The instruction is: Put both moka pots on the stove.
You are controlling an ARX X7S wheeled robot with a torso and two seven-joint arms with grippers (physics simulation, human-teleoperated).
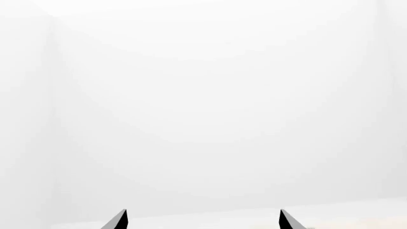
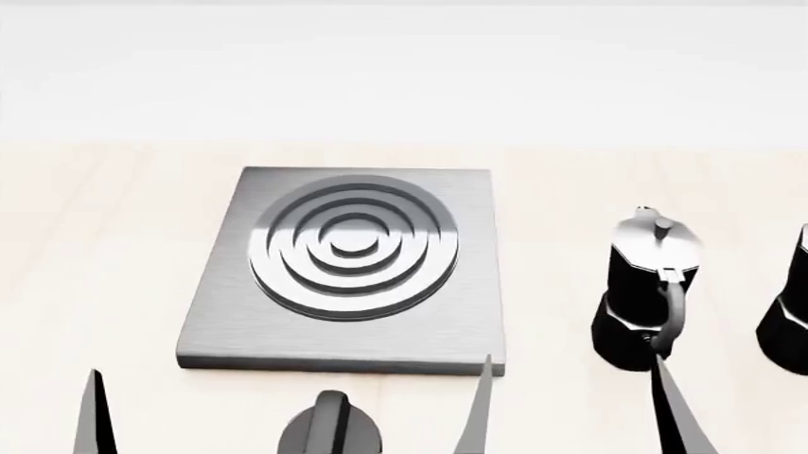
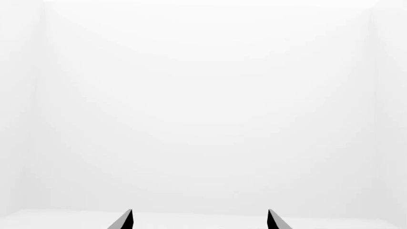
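The stove (image 2: 227,312), a flat dark-grey plate with a ring burner, lies mid-table in the head view. One moka pot (image 2: 644,274), black with a silvery lid, stands upright to its right, handle facing me. A second moka pot (image 2: 789,326) is cut off by the right edge. My right gripper (image 2: 572,361) is open near the table's front, its right fingertip in front of the nearer pot's base. One left finger (image 2: 95,416) shows at bottom left. Both wrist views show only white wall: left gripper (image 1: 203,211) open and empty, right gripper (image 3: 199,211) open and empty.
A short round black knob (image 2: 331,430) with a ridge sits in front of the stove's near edge. The pale wooden table (image 2: 114,218) extends left of the stove and back to a white wall.
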